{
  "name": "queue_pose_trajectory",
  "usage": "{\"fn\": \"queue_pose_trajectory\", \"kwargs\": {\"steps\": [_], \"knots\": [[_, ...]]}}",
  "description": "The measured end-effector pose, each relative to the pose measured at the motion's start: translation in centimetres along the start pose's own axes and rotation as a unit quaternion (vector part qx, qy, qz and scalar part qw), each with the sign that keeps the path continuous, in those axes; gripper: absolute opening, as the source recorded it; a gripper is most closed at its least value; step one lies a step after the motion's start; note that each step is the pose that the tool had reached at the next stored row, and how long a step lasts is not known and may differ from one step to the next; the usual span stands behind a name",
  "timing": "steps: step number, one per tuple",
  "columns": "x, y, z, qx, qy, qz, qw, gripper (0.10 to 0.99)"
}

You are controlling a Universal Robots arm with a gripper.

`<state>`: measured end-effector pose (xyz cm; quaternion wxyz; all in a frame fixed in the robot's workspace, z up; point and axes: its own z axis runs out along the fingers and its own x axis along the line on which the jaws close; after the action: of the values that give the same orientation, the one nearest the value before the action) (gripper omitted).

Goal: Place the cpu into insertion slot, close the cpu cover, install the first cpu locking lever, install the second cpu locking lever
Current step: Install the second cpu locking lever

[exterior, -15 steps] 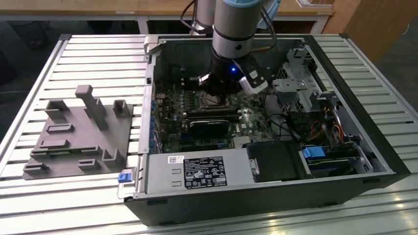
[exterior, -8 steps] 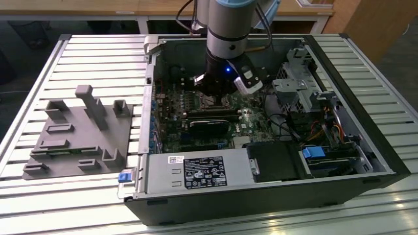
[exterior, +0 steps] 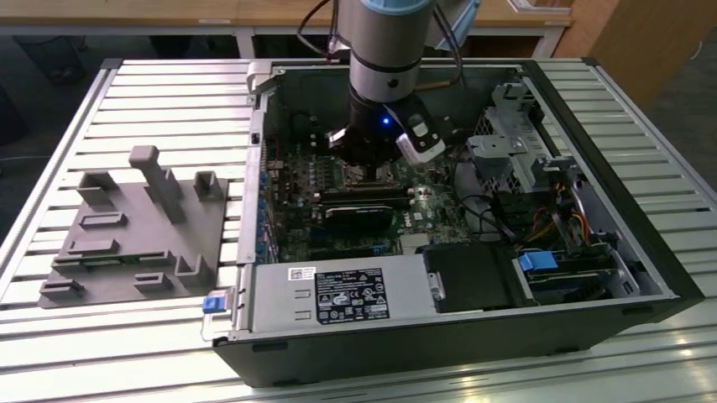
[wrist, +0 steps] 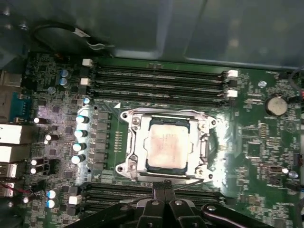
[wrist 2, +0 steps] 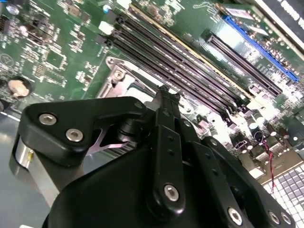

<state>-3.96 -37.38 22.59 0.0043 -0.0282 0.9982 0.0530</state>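
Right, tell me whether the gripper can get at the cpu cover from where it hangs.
Probably yes. In the first wrist view the gripper hangs close beside the cpu cover, which lies flat over the cpu, with nothing between them.

End effector [wrist 2: 165, 97] fills the lower half of the second wrist view: black linkage arms with silver screw heads, fingers pressed together into one narrow tip. Tip sits right over the edge of the silver cpu cover [wrist 2: 124, 78] on the green motherboard [wrist 2: 57, 42]; contact can't be confirmed. Just past the tip, a bank of long black memory slots [wrist 2: 190, 66] runs diagonally. A blue-edged card slot [wrist 2: 259, 45] lies beyond them. A round coin cell battery [wrist 2: 18, 86] sits near the board's edge.
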Motion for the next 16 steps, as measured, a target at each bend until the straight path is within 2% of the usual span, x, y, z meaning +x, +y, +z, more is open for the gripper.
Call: {"fn": "queue_pose_trajectory", "kwargs": {"steps": [5, 8, 16], "knots": [[0.60, -0.06, 0.74, -0.0017, -0.0001, 0.000, 1.0000, 0.118], [0.79, -0.18, 1.07, -0.0046, -0.0001, 0.000, 1.0000, 0.118], [1.23, -1.11, 1.08, -0.0228, -0.0013, 0.000, 0.9997, 0.118]]}}
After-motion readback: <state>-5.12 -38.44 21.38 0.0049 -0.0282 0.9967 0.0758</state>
